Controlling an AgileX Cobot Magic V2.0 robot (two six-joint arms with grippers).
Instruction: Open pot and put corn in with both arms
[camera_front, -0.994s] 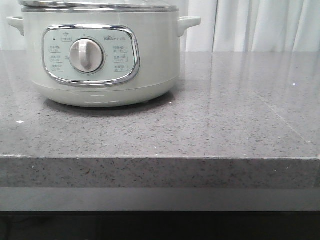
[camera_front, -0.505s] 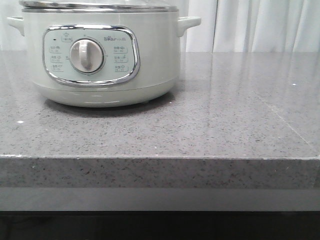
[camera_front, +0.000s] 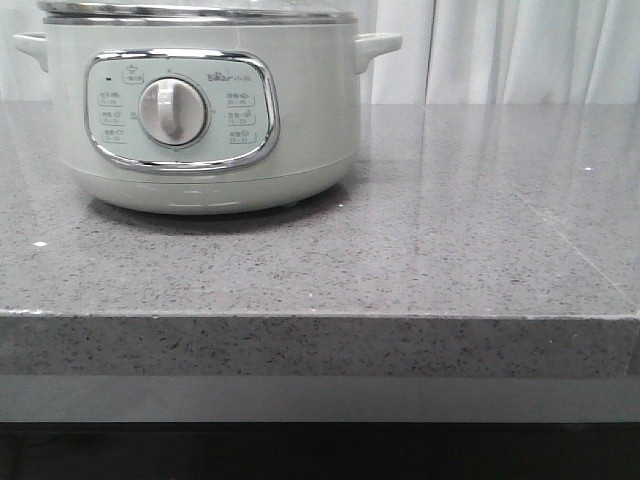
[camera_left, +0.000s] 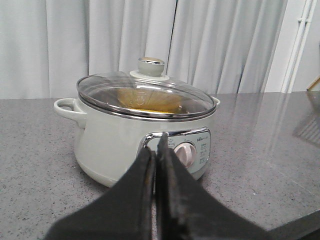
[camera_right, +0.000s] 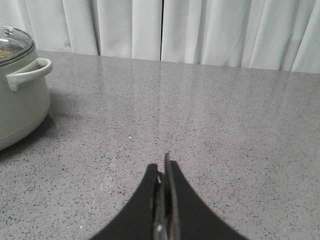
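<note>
Pot (camera_front: 205, 110) stands on the grey speckled worktop (camera_front: 450, 240), toward the robot's left, control panel and dial (camera_front: 173, 110) facing the robot. Glass lid (camera_left: 145, 95) seated on the rim, knob (camera_left: 151, 65) centred on top. Task step one (lid off) not yet done.

Left gripper (camera_left: 156, 145): fingers pressed together, nothing between them. It sits apart from the pot, short of the panel side and low, below rim level as the left wrist view frames it. Judgement: the left arm is the natural one for the lid, being on the pot's side; the fingers must spread and rise to knob height before any grasp.

Right gripper (camera_right: 164, 167): fingers likewise pressed together, empty, over bare worktop well apart from the pot. Only the pot's right side handle (camera_right: 27, 72) and part of the wall and glass lid show in the right wrist view.

Corn: not on any visible stretch of worktop. Through the glass lid there is a yellowish patch (camera_left: 145, 100) inside the pot; glare and reflections make it uncertain whether that is the cob, so I cannot say where the corn lies.

Neither arm shows in the front view, so both are held back from the worktop's near edge. Judgement: a resting pose, fingers closed because nothing is being carried.

Risk noted: round, smooth knob; an off-centre pinch could slip or tilt the lid.
</note>
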